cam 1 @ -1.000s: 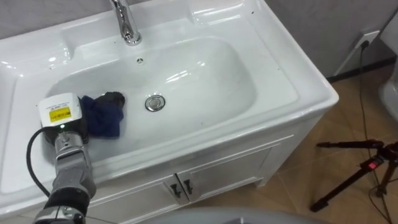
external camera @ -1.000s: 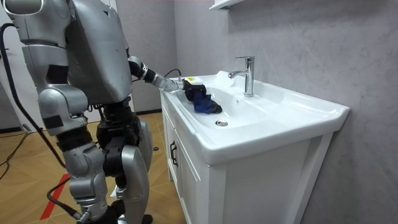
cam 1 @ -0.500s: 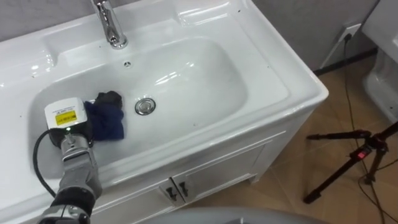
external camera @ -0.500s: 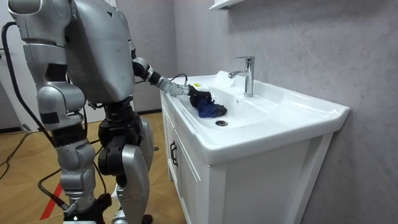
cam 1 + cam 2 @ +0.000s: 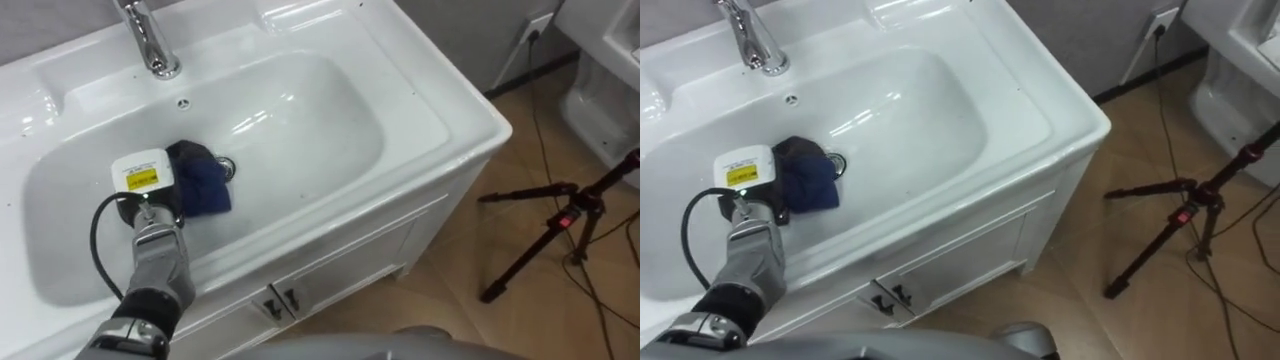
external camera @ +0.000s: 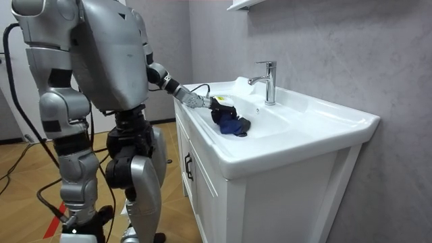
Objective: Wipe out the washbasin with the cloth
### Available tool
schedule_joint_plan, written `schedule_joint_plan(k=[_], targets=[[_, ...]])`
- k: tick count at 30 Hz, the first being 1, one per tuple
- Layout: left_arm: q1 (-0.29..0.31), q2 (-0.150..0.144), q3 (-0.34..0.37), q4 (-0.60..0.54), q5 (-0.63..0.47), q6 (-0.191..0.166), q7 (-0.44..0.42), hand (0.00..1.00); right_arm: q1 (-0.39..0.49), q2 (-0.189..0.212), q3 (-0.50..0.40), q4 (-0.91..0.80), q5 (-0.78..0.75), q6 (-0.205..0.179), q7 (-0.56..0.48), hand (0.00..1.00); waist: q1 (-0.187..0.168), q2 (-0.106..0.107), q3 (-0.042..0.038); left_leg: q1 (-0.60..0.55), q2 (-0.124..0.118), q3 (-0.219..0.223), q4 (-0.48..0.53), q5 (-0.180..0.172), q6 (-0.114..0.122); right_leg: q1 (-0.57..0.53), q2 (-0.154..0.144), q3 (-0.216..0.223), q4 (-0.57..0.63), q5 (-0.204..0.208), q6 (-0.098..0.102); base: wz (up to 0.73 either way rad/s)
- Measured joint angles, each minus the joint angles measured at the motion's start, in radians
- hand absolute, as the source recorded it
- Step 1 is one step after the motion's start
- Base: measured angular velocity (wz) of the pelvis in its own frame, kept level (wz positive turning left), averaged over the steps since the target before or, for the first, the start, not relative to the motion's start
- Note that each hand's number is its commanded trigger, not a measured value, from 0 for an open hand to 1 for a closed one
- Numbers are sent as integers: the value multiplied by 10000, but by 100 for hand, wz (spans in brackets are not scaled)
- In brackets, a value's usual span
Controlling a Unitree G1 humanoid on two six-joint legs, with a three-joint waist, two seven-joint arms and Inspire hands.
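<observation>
In the room view's left, the right hand (image 6: 85, 220) was observed hanging low beside the robot, which was positioned at the cabinet front; its state could not be determined. The left hand (image 5: 152, 195) was found down inside the basin (image 5: 330, 120), set against the dark blue cloth (image 5: 208, 188). Whether it was closed on the cloth could not be told, the contact being hidden. The cloth was noted bunched on the bowl's floor, overlapping the drain (image 5: 229, 166), in front of the tap (image 5: 148, 45). Nothing else was seen in the bowl, and no standing water was noted. Wiping was judged under way and unfinished. The bowl's right half, its walls and the worktop (image 5: 440, 95) around it were judged yet to be covered, though no soiling was visible to confirm this. The cabinet doors (image 5: 330, 265) beneath were found closed.
</observation>
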Motion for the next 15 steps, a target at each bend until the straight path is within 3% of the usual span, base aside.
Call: schedule_joint_plan(k=[5, 7, 15], targets=[[-14, 0, -468, -149, -31, 45, -83, 100, 91, -1, -11, -247, -82, 4, 26, 0, -533, 12, -3, -113, 6, 308, 1, 0, 0, -235, 16, 198, 18, 4, 6, -10], [-72, 0, -578, -132, -155, 167, -122, 100, 80, -31, -6, -238, -175, 24, 103, 0, -693, 78, 12, -147, 23, 637, 1, 0, 0, -332, 38, 396, 29, 34, 21, -19], [-354, -4, -836, -167, -202, 380, -702, 100, 249, -46, -17, -253, -317, 234, 687, 0, -1259, 152, 41, -135, 47, 756, 2, -2, 2, -374, 10, 565, 90, 96, 85, -5]])
